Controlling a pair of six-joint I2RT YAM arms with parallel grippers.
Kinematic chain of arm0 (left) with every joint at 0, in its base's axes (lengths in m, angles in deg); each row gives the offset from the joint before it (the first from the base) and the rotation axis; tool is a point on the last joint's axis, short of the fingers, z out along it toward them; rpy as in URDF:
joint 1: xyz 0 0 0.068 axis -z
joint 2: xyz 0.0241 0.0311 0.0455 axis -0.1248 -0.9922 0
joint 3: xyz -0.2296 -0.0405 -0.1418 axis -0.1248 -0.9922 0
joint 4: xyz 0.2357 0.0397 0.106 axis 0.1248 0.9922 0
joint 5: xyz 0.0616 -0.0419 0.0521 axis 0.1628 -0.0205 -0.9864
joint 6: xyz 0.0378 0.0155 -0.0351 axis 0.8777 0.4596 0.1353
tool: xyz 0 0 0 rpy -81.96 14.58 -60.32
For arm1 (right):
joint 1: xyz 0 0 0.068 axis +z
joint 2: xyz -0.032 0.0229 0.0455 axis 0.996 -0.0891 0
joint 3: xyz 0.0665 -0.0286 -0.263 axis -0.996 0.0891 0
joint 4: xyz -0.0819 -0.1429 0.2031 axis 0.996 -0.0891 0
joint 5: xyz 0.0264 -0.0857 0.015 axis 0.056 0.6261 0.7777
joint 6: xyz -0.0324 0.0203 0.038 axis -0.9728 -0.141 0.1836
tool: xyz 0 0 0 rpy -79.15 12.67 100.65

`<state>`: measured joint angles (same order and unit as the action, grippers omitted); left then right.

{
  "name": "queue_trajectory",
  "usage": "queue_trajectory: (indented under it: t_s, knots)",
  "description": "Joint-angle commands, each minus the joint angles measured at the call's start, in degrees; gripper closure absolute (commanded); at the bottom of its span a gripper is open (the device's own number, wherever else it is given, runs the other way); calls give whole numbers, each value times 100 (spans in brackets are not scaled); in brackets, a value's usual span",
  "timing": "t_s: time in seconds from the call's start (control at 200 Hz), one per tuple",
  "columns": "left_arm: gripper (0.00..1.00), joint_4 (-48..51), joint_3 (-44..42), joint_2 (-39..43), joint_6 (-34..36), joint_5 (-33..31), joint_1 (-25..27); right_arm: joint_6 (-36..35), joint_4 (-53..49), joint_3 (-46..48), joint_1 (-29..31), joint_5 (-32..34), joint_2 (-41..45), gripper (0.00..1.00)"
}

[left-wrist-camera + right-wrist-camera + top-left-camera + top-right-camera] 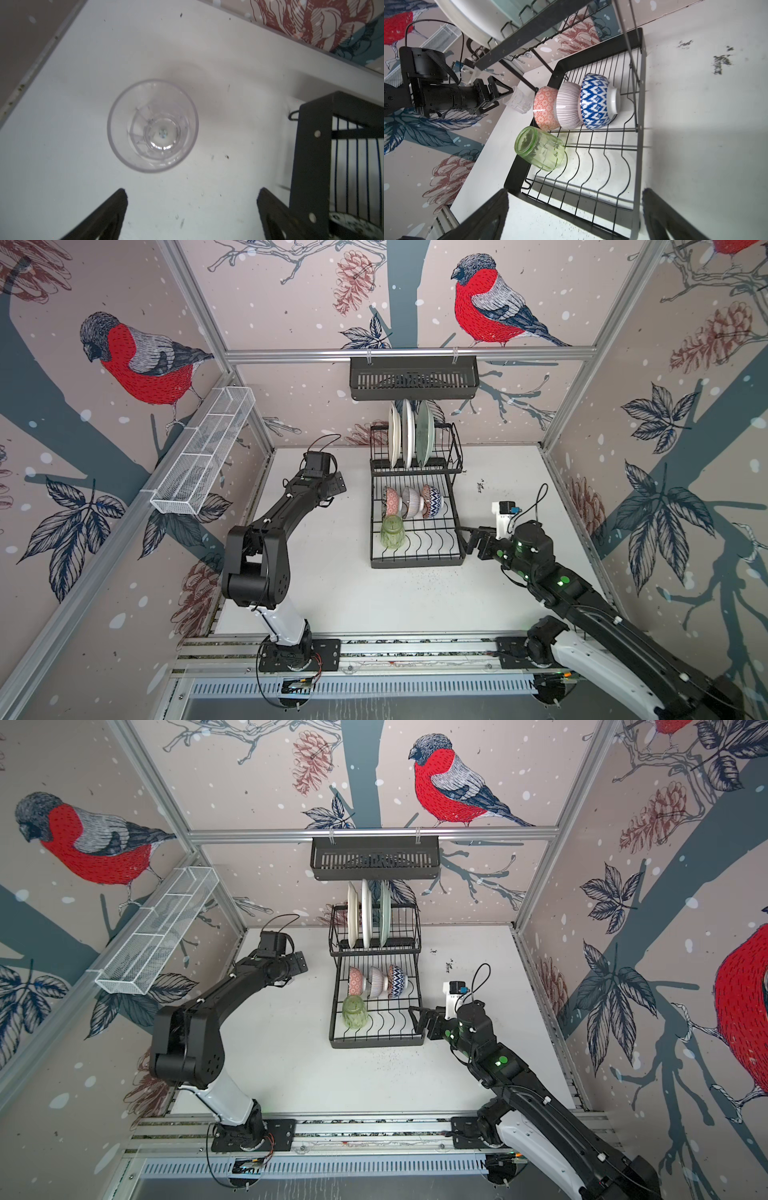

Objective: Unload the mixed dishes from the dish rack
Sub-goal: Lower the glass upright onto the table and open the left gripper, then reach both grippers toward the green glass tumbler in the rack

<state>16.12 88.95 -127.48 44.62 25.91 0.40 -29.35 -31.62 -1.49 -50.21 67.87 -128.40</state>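
In both top views, black wire dish rack [417,562] [376,1042]: plates [408,435] [365,915] upright above, patterned bowls [411,499] [376,979] below. Left wrist: we find the clear glass [152,125] upright on the counter [62,145], left jaws wide, empty. Right wrist: ribbed green glass [542,149], seemingly tipped; right jaws wide, empty.

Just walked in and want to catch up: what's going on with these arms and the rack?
Two robot arms are unloading a dish rack. The left gripper is open above a clear glass, which stands on the table beside the rack and is not held. The right gripper is open and empty at the rack's near right corner. Three plates on the top level, and three bowls and a green glass on the lower level, are still to come out.
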Motion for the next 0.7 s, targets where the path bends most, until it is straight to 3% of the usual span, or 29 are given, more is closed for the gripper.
queue_trajectory:
  t_s: [0.0,0.195,0.405,0.48,0.695]
  knots:
    - [2,-650,-420,381,-118,326,132,-44,99,-191,377,552,-252,1]
    - [3,-924,-1480,1314,-234,370,568,152,175,-543,1239,1270,-924,0]
    - [3,-1459,-2850,2588,-578,727,701,381,316,-859,1903,1836,-1662,1]
    - [3,-1949,-3336,2992,-557,1237,762,390,422,-947,2188,2194,-1845,1]
    - [3,-2146,-3694,3673,-556,1335,1262,320,918,-1093,2419,2375,-2190,1]
